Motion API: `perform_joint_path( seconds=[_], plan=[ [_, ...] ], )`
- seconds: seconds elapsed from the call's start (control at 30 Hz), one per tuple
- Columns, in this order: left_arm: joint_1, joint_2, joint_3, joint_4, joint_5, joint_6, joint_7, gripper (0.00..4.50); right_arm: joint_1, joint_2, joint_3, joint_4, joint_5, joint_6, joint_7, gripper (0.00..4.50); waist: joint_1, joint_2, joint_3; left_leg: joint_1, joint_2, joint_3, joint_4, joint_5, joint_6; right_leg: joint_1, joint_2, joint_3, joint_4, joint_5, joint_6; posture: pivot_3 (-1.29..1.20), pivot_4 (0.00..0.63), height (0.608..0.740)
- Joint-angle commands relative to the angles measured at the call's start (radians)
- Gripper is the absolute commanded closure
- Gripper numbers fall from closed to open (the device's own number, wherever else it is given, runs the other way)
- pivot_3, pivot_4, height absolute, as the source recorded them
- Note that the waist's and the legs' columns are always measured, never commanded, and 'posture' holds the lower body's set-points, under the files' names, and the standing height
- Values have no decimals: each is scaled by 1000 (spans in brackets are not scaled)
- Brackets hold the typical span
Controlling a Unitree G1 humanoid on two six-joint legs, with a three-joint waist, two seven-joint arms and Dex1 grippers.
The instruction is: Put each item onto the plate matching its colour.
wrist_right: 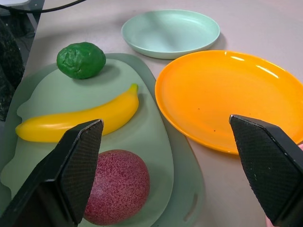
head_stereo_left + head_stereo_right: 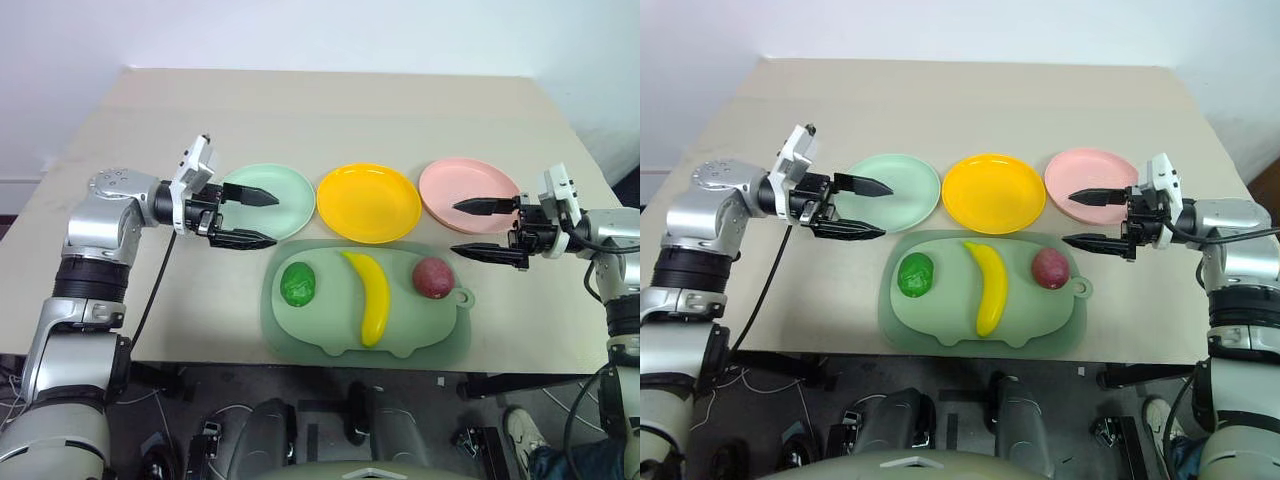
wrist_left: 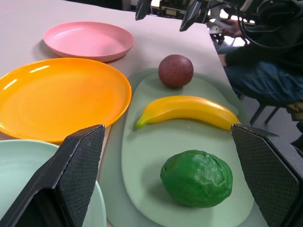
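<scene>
Across the table's (image 2: 300, 110) middle, mint green plate (image 2: 275, 195), yellow plate (image 2: 368, 203) and pink plate (image 2: 462, 190) are sitting empty in a row; toward its near edge, pale-green mat (image 2: 330, 335) is carrying yellow banana (image 2: 373, 298), green fruit (image 2: 297, 284) and dark red fruit (image 2: 432, 277). Left gripper (image 2: 252, 218) and right gripper (image 2: 480, 229) are hovering wide open, holding nothing. Risk: the round fruits rolling off if nudged. The fruits' undersides are staying hidden.
</scene>
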Motion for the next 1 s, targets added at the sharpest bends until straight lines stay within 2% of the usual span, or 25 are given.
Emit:
perform_joint_path(
  seconds=[0.03, 0.33, 0.47, 0.57, 0.63, 0.93, 1.0],
  plan=[
    [-9, 0, 21, -21, -11, -13, 2, 38, -19, -40, -49, -27, 18, 2, 3, 0, 0, 0, 0, 0, 0, 0, 0, 0, 0, 0, 0, 0, 0, 0, 0, 0, 150, 740],
    [19, -13, 16, -54, -24, -1, -6, 38, 17, -53, -74, -81, 30, 30, -19, 0, -1, 0, 0, 0, 0, 0, 0, 0, 0, 0, 0, 0, 0, 0, 0, 0, 150, 740],
    [-7, -8, 19, -12, -4, -26, -5, 38, 5, -47, -45, -95, 31, 81, -6, 0, -1, 0, 0, 0, 0, 0, 0, 0, 0, 0, 0, 0, 0, 0, 0, 0, 150, 740],
    [6, 8, 23, -7, 5, -45, -5, 38, -37, -39, -2, -104, 43, 208, 9, 0, -1, 0, 0, 0, 0, 0, 0, 0, 0, 0, 0, 0, 0, 0, 0, 0, 150, 740],
    [17, 9, 30, -14, -4, -34, 2, 38, -49, -9, 9, -111, 6, 174, -52, 0, -2, 0, 0, 0, 0, 0, 0, 0, 0, 0, 0, 0, 0, 0, 0, 0, 150, 740],
    [50, 32, 48, -45, -16, -28, 15, 38, 6, 12, 43, -273, 68, 306, -27, 0, 2, 0, 0, -1, 0, -1, 0, 0, 0, 0, 0, 0, 0, 0, 0, 0, 150, 740],
    [50, 41, 49, -43, -16, -30, 11, 38, 34, 17, 49, -314, 50, 281, -47, 0, 1, 0, 0, -1, 0, -1, 0, 0, 0, 0, 0, 0, 0, 0, 0, 0, 150, 740]
  ],
)
